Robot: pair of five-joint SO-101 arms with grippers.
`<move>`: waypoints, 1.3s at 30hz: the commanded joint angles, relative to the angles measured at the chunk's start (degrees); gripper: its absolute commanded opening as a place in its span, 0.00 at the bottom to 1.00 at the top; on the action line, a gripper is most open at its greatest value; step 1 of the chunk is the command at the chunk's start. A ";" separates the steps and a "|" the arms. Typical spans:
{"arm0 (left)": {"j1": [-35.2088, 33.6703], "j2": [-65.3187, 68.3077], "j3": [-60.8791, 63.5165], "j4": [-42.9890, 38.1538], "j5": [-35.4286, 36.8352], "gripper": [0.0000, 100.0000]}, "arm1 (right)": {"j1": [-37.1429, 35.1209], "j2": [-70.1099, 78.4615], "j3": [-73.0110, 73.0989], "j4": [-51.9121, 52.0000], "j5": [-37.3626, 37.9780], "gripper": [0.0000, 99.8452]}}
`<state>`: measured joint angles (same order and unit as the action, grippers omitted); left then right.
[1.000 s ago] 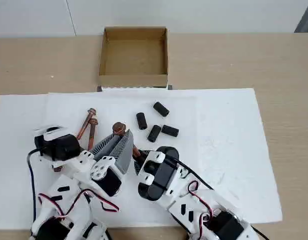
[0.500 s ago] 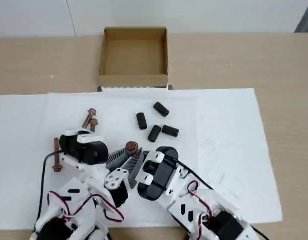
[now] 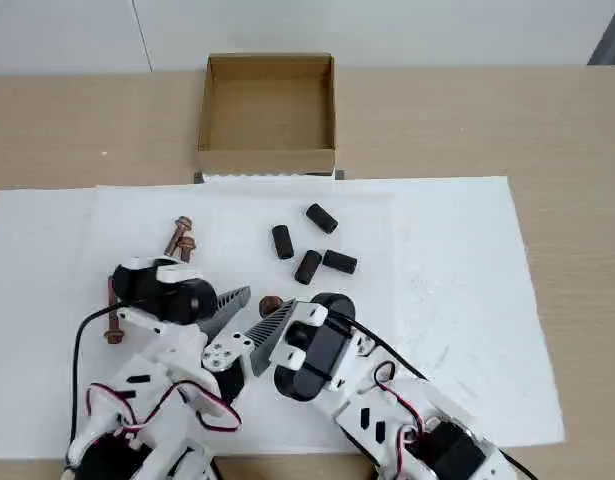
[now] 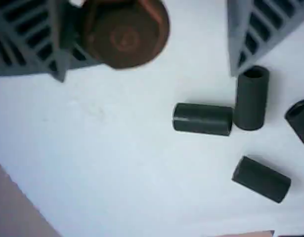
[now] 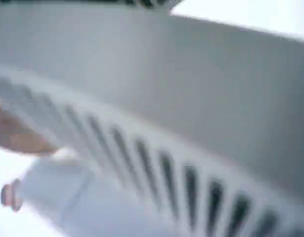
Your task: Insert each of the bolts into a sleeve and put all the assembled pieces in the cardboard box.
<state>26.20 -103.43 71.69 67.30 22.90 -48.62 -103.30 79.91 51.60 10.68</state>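
Left gripper (image 4: 147,69) spread apart, bolt (image 4: 124,32) resting against one finger (image 4: 28,39), toward the front edge of the sheet (image 3: 457,300). Likely fault: bolt squeezed aside on closing, through off-centre contact.

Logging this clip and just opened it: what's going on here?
The left arm's gripper is low over the white paper, its fingers open with a bolt between them. Four black sleeves lie loose nearby, and three more bolts lie apart. The cardboard box holds nothing. The right arm sits alongside.
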 commanded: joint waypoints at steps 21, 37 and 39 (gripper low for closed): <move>-4.13 -0.35 -9.36 -0.18 -0.70 0.01 | 12.70 -0.31 -0.62 -1.45 -0.18 0.00; -25.23 -0.53 12.44 -0.18 -16.44 0.01 | 30.81 0.31 -1.05 9.10 -15.30 0.00; -25.32 -0.62 14.11 -0.26 -17.14 0.01 | 30.90 0.31 -1.23 9.10 -15.30 0.00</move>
<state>1.14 -103.52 84.62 67.38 7.08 -18.29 -103.12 79.91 60.84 -4.00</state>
